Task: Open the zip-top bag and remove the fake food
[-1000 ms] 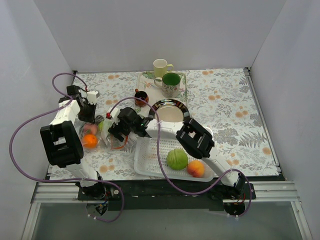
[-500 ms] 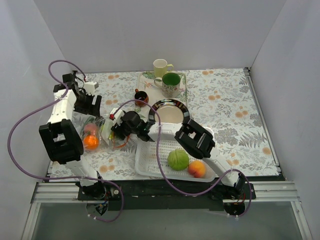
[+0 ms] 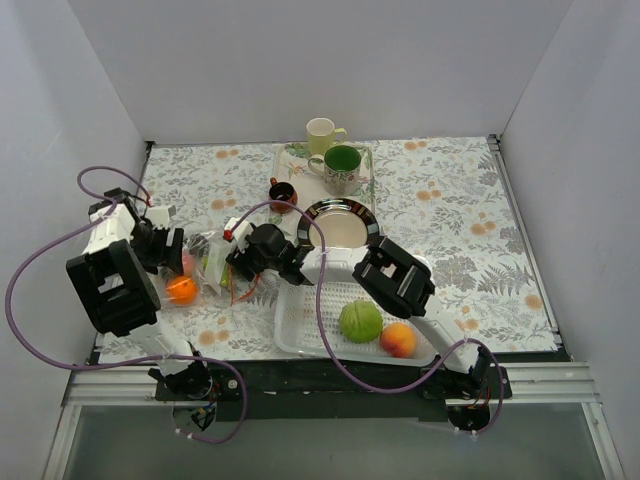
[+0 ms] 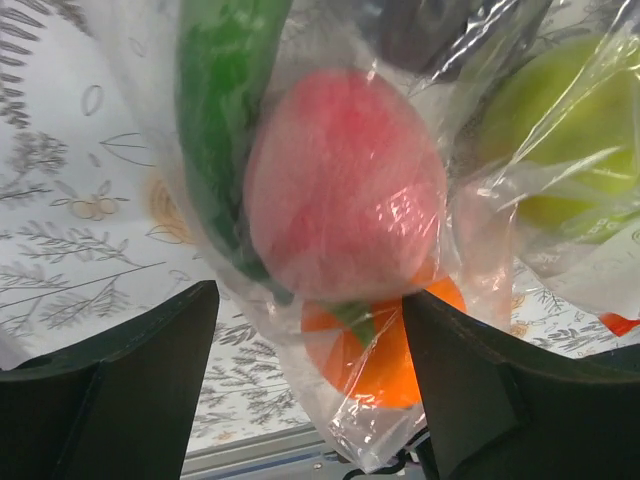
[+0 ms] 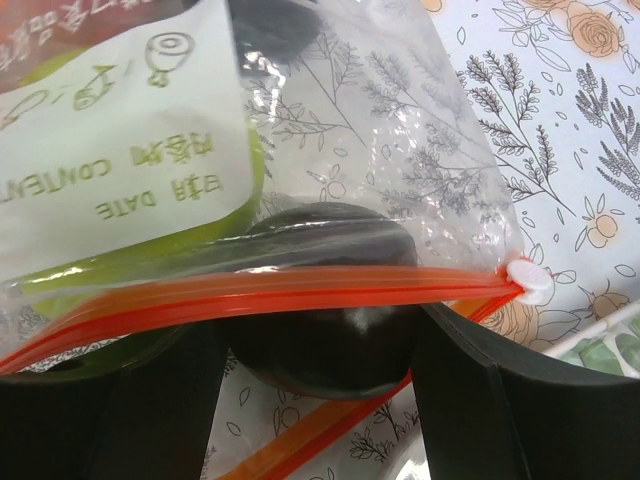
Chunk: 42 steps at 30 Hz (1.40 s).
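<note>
Boxed in on three sides by plain white walls (image 3: 300, 60). Spread wall to wall with a pale tablecloth (image 3: 450, 200) (grey leaves, orange blossoms). Edged along the near side by a black strip (image 3: 300, 375) and an aluminium rail (image 3: 110, 378), grey floor (image 3: 350, 445) below. Lit softly and evenly.

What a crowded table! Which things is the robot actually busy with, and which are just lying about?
Job: zip-top bag; orange, pinkish apple, green chili, green pear, dark plum inside it; cabbage and peach in the white basket.
Lying about: cream mug, green-lined mug, tray, metal plate, small dark cup.
</note>
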Motion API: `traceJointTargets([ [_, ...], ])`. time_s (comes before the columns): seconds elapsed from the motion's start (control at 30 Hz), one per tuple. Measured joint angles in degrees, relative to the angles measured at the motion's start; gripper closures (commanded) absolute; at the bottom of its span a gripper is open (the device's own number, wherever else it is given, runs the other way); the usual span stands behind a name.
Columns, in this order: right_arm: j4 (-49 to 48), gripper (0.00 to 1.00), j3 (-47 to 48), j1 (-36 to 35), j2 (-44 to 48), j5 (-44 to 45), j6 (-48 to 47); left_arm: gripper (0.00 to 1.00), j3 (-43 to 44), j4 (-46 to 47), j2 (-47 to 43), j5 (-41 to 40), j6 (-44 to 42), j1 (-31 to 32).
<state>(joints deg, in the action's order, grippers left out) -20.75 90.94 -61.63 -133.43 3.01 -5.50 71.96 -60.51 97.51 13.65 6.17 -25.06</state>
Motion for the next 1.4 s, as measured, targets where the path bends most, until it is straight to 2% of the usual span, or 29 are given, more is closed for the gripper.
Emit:
traceJointTargets([
  [0.13,-0.02,0.25,0.0,-0.13,0.0,-0.46,0.35,0.64,-2.25,0.55,0.0,1.53,0.81,-0.02],
  [0.17,0.0,0.25,0.0,-0.2,0.0,-0.59,0.44,0.83,-2.23,0.61,0.0,2.32,1.25,-0.02],
  [0.27,0.04,0.25,-0.07,-0.5,0.09,-1.05,0.63,1.0,-1.6,0.44,0.24,4.66,2.25,0.0],
  [0.73,3.48,0.22,-1.4,-1.84,5.9,-1.9,0.61,1.0,11.52,-3.91,1.92,7.5,1.64,-0.02],
  [0.9,4.52,0.25,-3.65,-1.84,11.28,-4.15,0.79,1.0,10.88,-3.5,1.81,6.97,1.33,0.0],
  [1.03,4.37,0.22,-6.99,-1.84,15.39,-5.2,0.81,1.0,8.22,-2.08,1.81,6.1,1.05,0.0],
  [1.23,7.65,0.23,-2.89,-1.84,11.15,-3.1,-0.28,1.0,6.45,-0.46,1.79,4.63,0.63,0.0],
  [1.4,10.43,0.17,-2.64,-1.81,7.61,-1.11,-1.36,1.0,3.89,2.43,1.66,2.16,-0.26,0.0],
])
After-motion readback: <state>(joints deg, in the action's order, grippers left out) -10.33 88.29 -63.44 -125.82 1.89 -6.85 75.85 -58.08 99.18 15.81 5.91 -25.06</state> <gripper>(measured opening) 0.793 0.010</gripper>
